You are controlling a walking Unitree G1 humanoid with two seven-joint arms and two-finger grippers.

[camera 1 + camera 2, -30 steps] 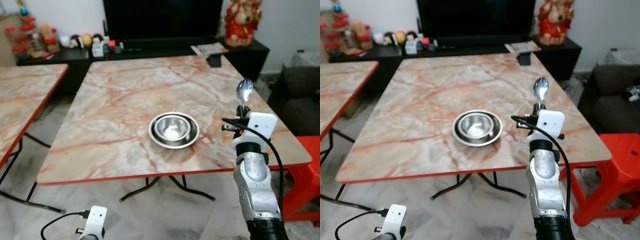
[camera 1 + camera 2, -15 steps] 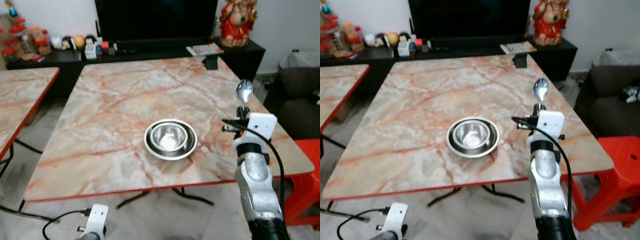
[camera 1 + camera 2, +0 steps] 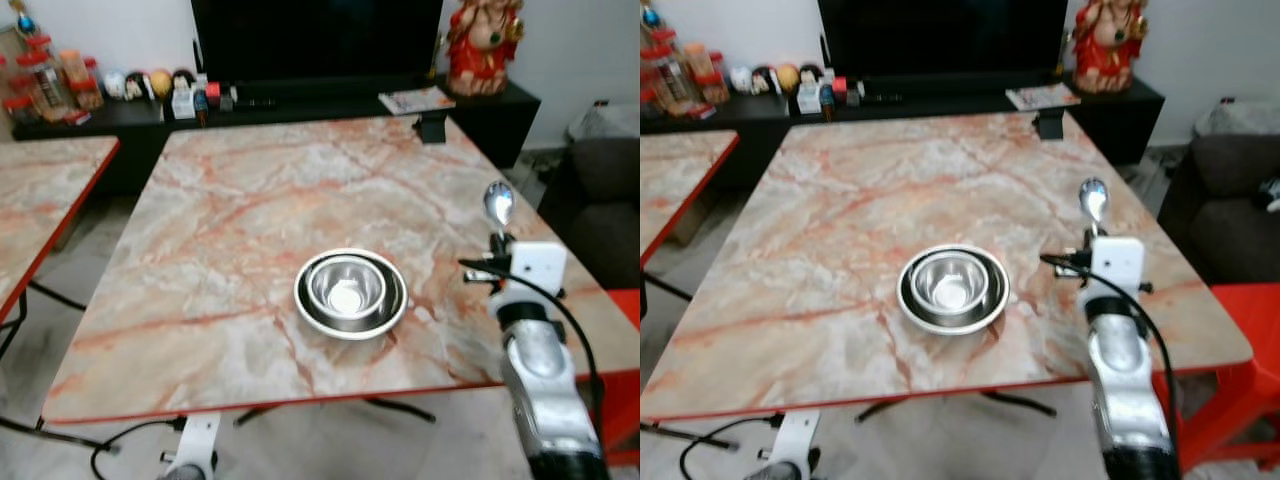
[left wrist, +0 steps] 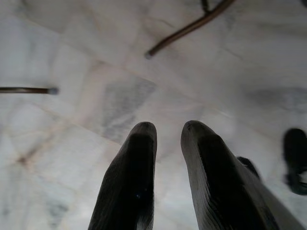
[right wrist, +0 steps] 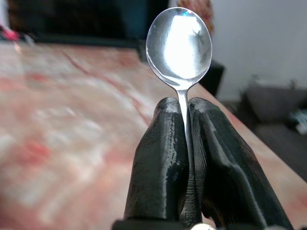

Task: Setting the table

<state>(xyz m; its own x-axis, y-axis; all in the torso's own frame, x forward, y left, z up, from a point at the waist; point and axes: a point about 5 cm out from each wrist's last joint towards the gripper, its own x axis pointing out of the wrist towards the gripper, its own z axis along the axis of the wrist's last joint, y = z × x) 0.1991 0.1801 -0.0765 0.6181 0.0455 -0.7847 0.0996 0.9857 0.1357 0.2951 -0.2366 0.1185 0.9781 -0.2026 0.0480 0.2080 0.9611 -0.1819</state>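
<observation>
Right gripper point(image 5: 182, 108) pinches a shiny steel spoon point(image 5: 179, 43) upright; nested round bowls point(image 3: 349, 291) on veined marble table point(image 3: 220, 220).

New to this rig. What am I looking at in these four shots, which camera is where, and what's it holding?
It is a humanoid robot setting a table. The two wide pictures come from a stereo camera on its head, looking down at a marble-patterned table. On it sits a steel bowl nested in a steel plate, and a small dark object stands at the far edge.

The other two pictures come from wrist cameras looking along each gripper's black fingers. The right gripper, raised over the table's right side, is shut on the handle of a spoon, bowl end up. The left gripper hangs low over the tiled floor, fingers slightly apart, holding nothing.
</observation>
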